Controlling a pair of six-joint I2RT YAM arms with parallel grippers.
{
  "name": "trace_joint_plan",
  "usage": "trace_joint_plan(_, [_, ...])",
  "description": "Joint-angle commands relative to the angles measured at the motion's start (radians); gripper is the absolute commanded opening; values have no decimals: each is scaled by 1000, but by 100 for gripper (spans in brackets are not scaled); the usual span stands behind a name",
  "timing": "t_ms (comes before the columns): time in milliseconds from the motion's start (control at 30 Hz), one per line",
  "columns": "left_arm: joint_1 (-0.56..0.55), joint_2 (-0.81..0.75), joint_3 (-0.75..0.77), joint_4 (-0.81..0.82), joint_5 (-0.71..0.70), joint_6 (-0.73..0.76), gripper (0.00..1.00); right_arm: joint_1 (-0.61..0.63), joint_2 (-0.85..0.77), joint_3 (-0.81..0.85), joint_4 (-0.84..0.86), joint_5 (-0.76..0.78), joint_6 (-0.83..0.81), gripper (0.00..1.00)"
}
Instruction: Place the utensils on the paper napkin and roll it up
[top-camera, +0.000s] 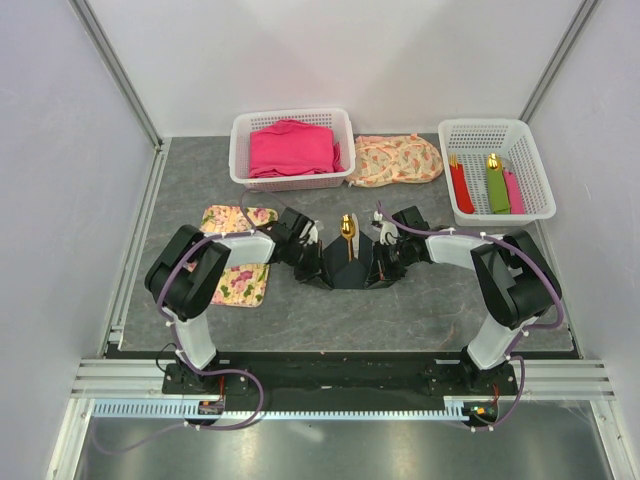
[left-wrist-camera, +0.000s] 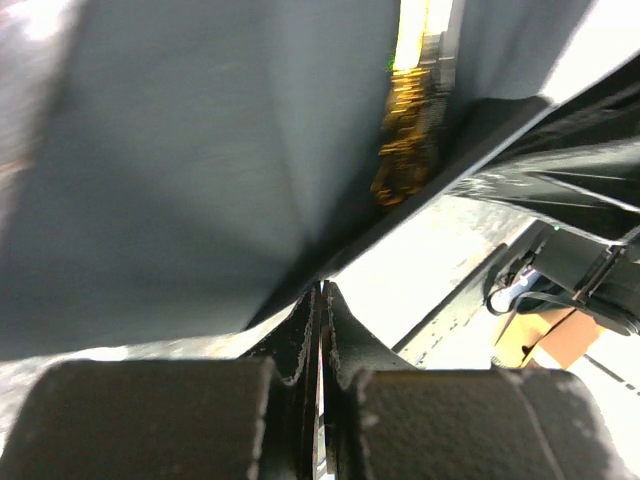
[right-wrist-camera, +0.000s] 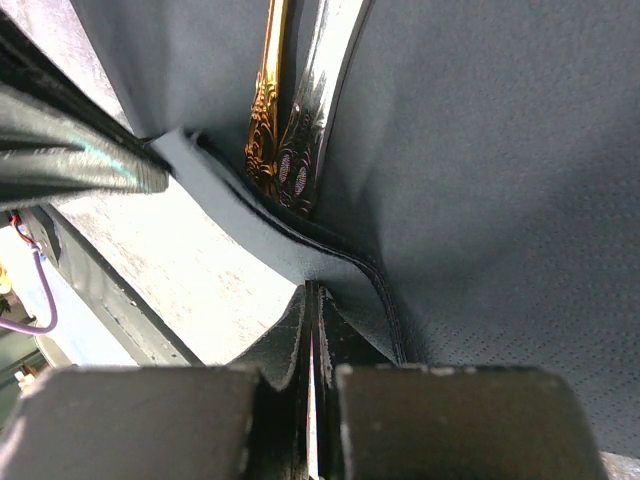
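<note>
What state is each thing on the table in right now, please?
paper napkin: near corner folded up over the utensils' handles, not yet rolled.
utensils: lying in its fold, gold head poking out the far end.
left pincer: shut on the napkin's edge.
right pincer: shut on the other end of that edge.
pink cloth: folded, in the left basket.
napkin rolls: rolled up, lying in the right basket.

The utensils (top-camera: 347, 231) lie on the paper napkin (top-camera: 351, 270) at counter (top-camera: 430, 300) centre, between the left claw (top-camera: 316, 258) and right claw (top-camera: 383, 260), with the mat (top-camera: 240, 285) farther left.
</note>
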Motion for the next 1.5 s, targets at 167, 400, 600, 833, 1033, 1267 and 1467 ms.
trace_joint_plan(167, [28, -1, -33, -82, -83, -7, 2, 0, 3, 3, 19, 21, -25, 0])
trace_joint_plan(400, [37, -119, -72, -35, 27, 52, 3, 0, 8, 9, 21, 17, -27, 0])
trace_joint_plan(600, [28, -168, 19, 117, 101, 100, 38, 0, 11, 17, 21, -9, -19, 0])
trace_joint_plan(833, [-9, -100, 43, 251, 82, 46, 54, 0, 12, 29, 4, -21, -17, 0])
trace_joint_plan(1033, [-22, -41, 34, 329, 44, 37, 56, 0, 19, 47, -9, -31, -13, 0])
trace_joint_plan(1267, [-27, 0, 63, 291, -14, 55, 48, -2, 14, 64, -19, -34, -13, 0])
trace_joint_plan(1467, [-27, 9, 63, 277, -48, 55, 45, 0, 12, 64, -21, -34, -11, 0])
